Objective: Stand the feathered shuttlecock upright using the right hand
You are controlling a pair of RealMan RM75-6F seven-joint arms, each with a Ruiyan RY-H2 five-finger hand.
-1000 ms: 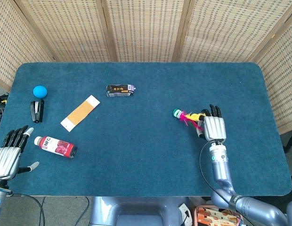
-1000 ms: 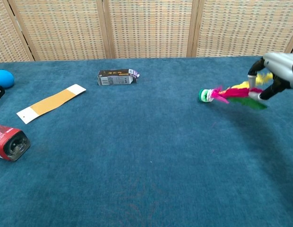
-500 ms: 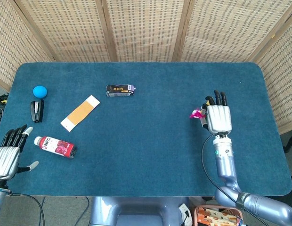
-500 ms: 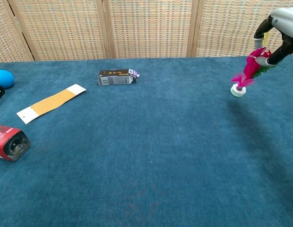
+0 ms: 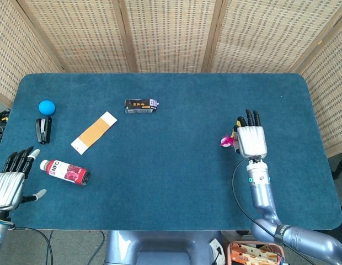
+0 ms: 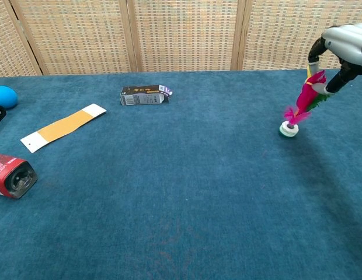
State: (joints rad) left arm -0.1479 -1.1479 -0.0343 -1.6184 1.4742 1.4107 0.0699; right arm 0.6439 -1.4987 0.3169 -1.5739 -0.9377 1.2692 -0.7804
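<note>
The shuttlecock (image 6: 300, 107) has pink, yellow and green feathers and a white-and-green round base. In the chest view it hangs base down, tilted, with the base at or just above the blue cloth. My right hand (image 6: 343, 51) pinches the feather tips from above, at the right edge of that view. From the head view the right hand (image 5: 251, 140) covers most of it; only the white base, a pink tuft and a bit of yellow feather show at its left. My left hand (image 5: 9, 179) rests open off the table's near-left corner, holding nothing.
On the left of the blue table (image 5: 171, 182) lie a red bottle (image 5: 65, 171), an orange-and-white strip (image 5: 94, 132), a black stapler (image 5: 43, 129) and a blue ball (image 5: 46, 106). A small dark box (image 5: 141, 105) lies toward the back. Wicker screens (image 5: 171, 33) stand behind.
The right hand lifted the lying shuttlecock by its feathers, swinging it base down, then lowered it toward the cloth. The left hand has not moved.
</note>
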